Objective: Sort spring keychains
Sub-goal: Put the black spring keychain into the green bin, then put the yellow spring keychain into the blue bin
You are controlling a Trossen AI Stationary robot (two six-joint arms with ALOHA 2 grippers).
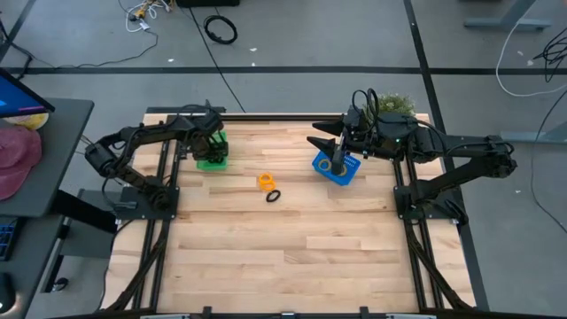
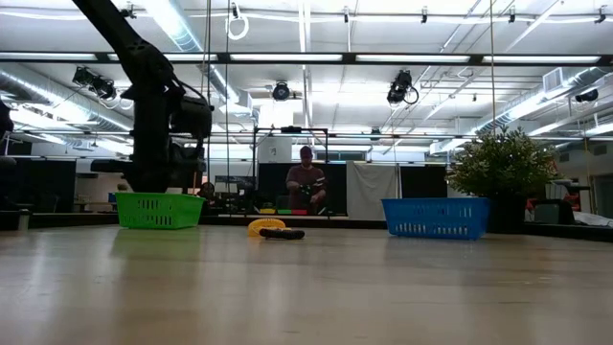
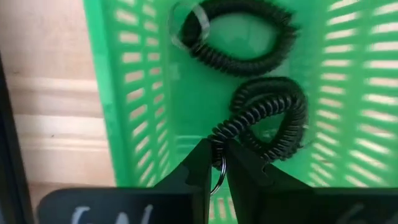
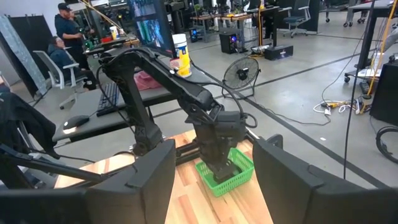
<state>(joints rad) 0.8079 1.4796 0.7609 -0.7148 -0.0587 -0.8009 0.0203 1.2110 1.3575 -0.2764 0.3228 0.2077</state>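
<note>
Black spring keychain [image 3: 267,121] pinched in the left gripper [image 3: 216,168] inside the green basket [image 3: 112,93] shows only at the wrist.

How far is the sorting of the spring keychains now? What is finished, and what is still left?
One black keychain already lies in the green basket. The left hand is over that basket, pinching a second black keychain, not yet released. Left on the table: two orange keychains and one black one. The right hand hangs open over the blue basket; that basket holds yellow keychains.
</note>
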